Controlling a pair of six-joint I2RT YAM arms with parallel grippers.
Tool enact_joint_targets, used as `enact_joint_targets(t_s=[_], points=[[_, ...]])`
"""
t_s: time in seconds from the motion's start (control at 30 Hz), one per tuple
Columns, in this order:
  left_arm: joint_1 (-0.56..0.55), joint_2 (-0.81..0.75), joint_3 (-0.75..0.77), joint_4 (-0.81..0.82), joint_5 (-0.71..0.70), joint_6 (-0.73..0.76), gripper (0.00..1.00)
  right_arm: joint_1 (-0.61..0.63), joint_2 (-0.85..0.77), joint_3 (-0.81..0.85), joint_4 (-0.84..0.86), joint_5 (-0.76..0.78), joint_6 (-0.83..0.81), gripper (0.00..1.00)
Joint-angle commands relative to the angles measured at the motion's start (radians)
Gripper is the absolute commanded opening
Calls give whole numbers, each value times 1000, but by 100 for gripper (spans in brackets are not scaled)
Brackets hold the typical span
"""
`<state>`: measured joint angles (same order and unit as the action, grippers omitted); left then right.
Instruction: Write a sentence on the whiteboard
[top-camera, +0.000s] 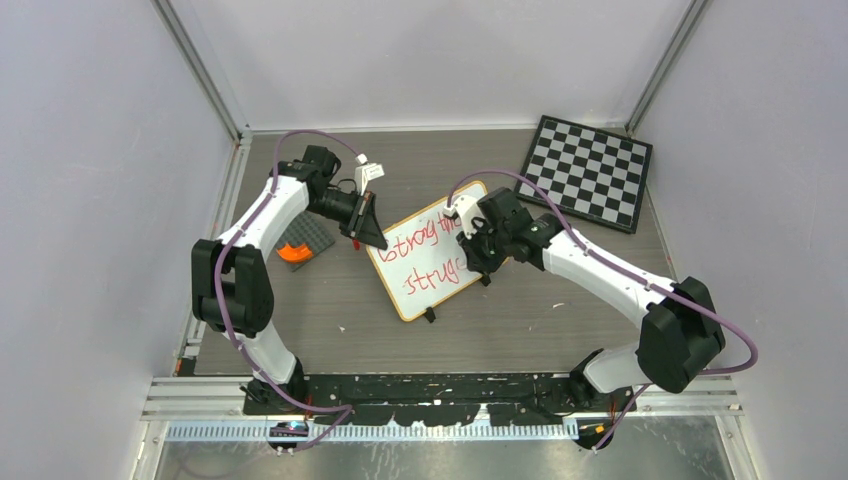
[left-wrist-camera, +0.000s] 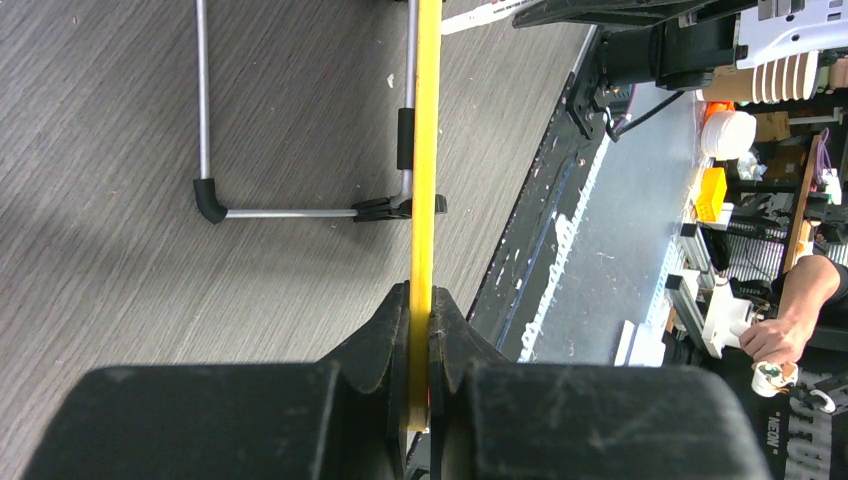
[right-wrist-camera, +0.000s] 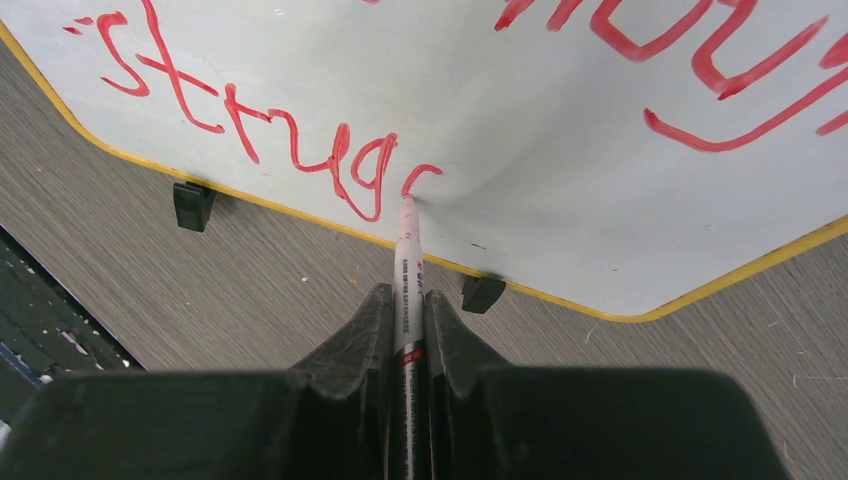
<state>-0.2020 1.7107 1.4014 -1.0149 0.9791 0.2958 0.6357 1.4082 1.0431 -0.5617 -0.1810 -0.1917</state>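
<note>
left gripper (top-camera: 366, 228): i am closing its jaws narrow on the yellow rim of the whiteboard (top-camera: 432, 290), at the upper-left edge. the grip is probably there to brace the board against pen pressure.
whiteboard position: it is standing mid-table between the two arms, turned diagonally to the table (top-camera: 540, 320) edge. it is leaning on a wire stand (left-wrist-camera: 205, 130) and small black feet (right-wrist-camera: 192, 204), which is presenting the face to the right arm.
right gripper (right-wrist-camera: 405, 300): i am pinching a red marker (right-wrist-camera: 407, 285) lengthwise between the fingers. the tip is touching the board just above the lower rim.
sentence (right-wrist-camera: 300, 140): the upper line is partly hidden by the right gripper in the top view. the lower line is reading "strug" so far, with a short curved stroke at the tip.
step in hand: i am judging this as mid-word on the second line, past the halfway mark.
next move: it is calling for light, even contact while moving rightward along the free white area.
risk: the line is running near the lower rim, so a downward slip could be carrying the stroke off the board.
unrelated items: a checkered board (top-camera: 590, 170) is lying at the far right, well apart.
</note>
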Motion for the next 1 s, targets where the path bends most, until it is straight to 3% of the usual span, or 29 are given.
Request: enact_joint_targets(t_s=[0.0, 0.33, 0.97], points=[[-2, 17, 11, -12, -63, -2, 0, -9, -6, 39, 23, 38, -25, 0], [-2, 11, 13, -19, -67, 4, 0, -12, 5, 91, 19, 26, -18, 0], [-2, 18, 11, -11, -68, 3, 0, 19, 31, -25, 39, -5, -3, 0]])
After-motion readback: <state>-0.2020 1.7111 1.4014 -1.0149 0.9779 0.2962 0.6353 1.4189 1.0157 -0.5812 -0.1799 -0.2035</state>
